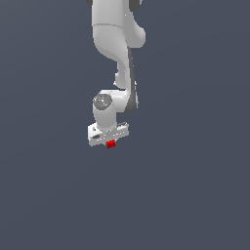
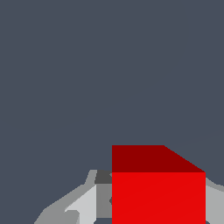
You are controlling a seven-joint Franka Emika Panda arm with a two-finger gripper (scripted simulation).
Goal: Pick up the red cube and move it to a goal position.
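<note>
A flat, plain slate-blue surface [image 1: 195, 195] filled both views edge to edge, with no seam or corner to be told. The light lay even over it, and it bore no visible texture or shadow anywhere

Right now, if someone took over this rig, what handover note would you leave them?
Gripper: shut on the red cube; in the wrist view the cube sits between the grey fingers.
Cube: directly under the white hand, near the middle of the exterior view. Whether it is off the surface cannot be told against the plain grey background.
Done: the grasp looks made.
Left: carry the cube to the goal position. No goal marker shows in either view, so confirm the target before moving.
</note>
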